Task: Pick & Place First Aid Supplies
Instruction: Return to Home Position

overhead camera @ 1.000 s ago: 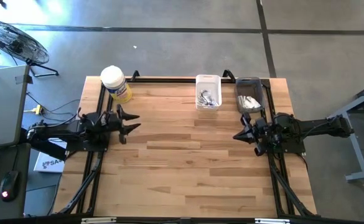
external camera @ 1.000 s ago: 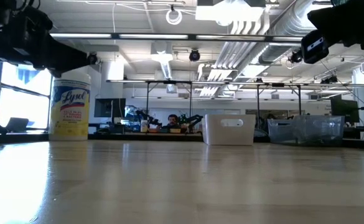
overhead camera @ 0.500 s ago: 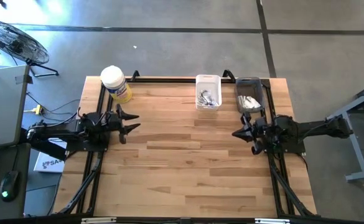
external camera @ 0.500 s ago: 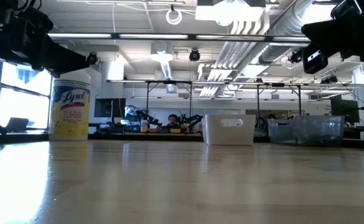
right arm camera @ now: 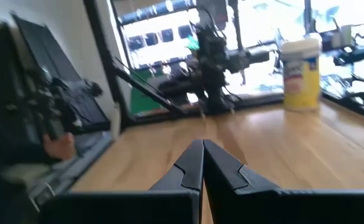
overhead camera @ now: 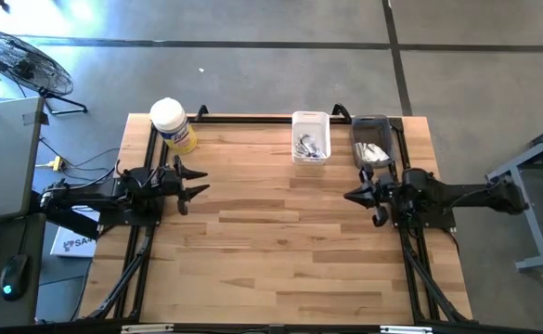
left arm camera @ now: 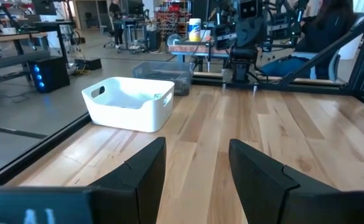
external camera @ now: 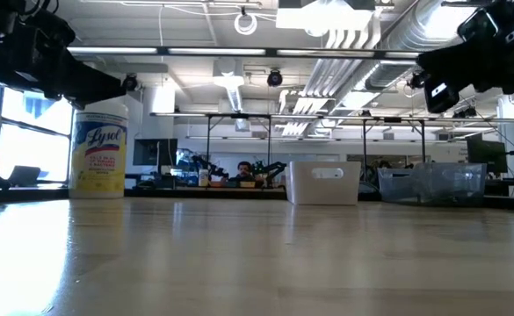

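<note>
The first aid supplies lie as small packets in two bins at the table's far edge: a white bin and a clear bin to its right. Pale packets show in the clear bin and packets with blue marks in the white one. My left gripper hovers open at the table's left side, pointing right; its own view shows the fingers spread. My right gripper hovers shut at the right side, in front of the clear bin, pointing left.
A yellow tub with a white lid stands at the table's far left corner, also seen in the low view. Bare wooden tabletop lies between the two arms. A black frame runs along the table's edges.
My right gripper has moved a little toward the table's left, staying shut above the table. The left arm and the bins have kept still.
</note>
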Action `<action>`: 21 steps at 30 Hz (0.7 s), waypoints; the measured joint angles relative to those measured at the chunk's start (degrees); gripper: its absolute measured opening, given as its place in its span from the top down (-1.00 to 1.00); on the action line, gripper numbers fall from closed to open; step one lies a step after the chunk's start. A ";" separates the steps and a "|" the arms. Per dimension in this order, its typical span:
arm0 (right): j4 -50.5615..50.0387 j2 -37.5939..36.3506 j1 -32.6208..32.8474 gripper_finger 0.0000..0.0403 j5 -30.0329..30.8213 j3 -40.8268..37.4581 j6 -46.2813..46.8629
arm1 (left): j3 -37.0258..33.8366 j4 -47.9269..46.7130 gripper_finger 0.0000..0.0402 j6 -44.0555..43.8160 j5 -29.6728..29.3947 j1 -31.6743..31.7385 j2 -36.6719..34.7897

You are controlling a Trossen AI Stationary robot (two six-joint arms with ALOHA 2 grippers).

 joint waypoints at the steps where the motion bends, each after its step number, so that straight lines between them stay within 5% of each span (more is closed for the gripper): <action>1: -1.17 0.00 -0.39 1.00 0.20 0.00 -0.38 | 0.00 -0.02 0.14 0.00 0.01 0.00 0.00; 12: -5.53 0.07 -0.93 1.00 11.27 -0.02 -2.61 | 0.00 -0.09 0.14 -0.02 0.12 0.00 0.00; 21: -5.43 0.07 -0.93 1.00 11.71 -0.02 -2.48 | 0.00 -0.12 0.14 -0.02 0.14 0.00 0.00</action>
